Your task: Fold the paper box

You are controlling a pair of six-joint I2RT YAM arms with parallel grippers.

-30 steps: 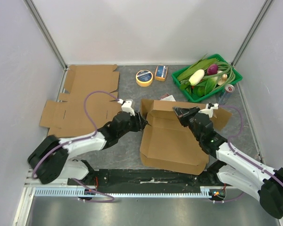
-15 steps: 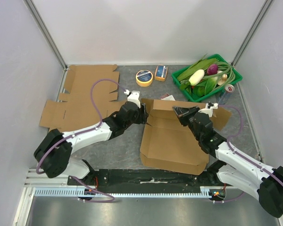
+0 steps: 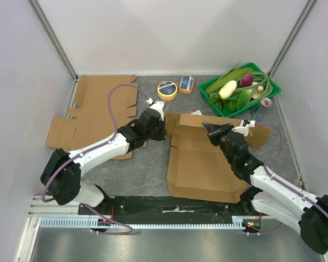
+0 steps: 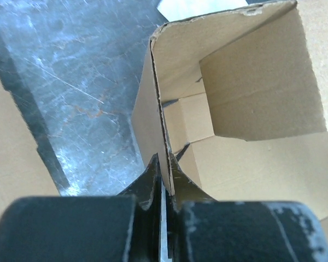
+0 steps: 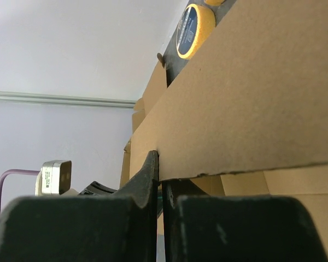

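Top external view: the paper box [image 3: 202, 164] is seen on the grey table [image 3: 150, 164], between the two arms and slightly right of centre. Its broad panel lies flat toward the near edge, and its far part is raised into walls. The left end effector [image 3: 159, 124] is clenched on the box's far-left corner. In the left wrist view, its fingers [image 4: 148, 183] are pressed together on the edge of an upright side wall, with the hollow of the box on the right of that wall and bare table on the left. The right end effector [image 3: 210, 130] is clenched on the far wall of the box. In the right wrist view, a long cardboard edge is pinched between its closed fingers [image 5: 146, 174].

Flat cardboard sheets [image 3: 98, 114] are spread on the table to the left, partly under the left arm. A yellow tape roll [image 3: 167, 90] and a small orange packet [image 3: 187, 84] lie beyond the box, just beside each other. A green basket [image 3: 218, 108] filled with vegetables [image 3: 229, 88] is placed at the far right corner, with a can [image 3: 265, 102] just beside it.
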